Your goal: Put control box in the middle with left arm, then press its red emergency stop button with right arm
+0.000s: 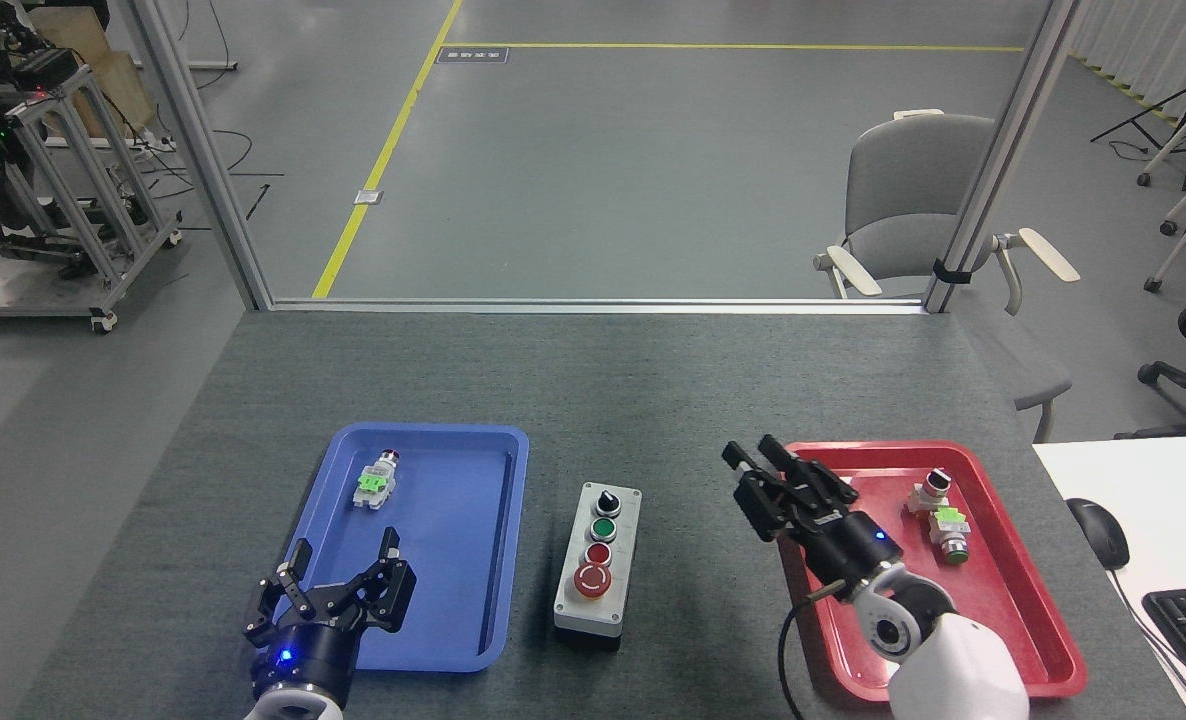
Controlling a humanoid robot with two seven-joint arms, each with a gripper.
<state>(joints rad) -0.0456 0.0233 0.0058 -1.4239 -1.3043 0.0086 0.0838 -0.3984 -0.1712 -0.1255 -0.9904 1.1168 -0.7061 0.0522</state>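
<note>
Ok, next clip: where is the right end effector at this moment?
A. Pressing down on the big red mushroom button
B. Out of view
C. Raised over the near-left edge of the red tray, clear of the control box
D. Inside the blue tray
C: the right end effector sits over the red tray's left edge, well apart from the control box, whose red emergency stop button is uncovered.

My left gripper (338, 578) stood spread near the desk's front edge; my right gripper (768, 478) looked nearly closed, raised.
</note>
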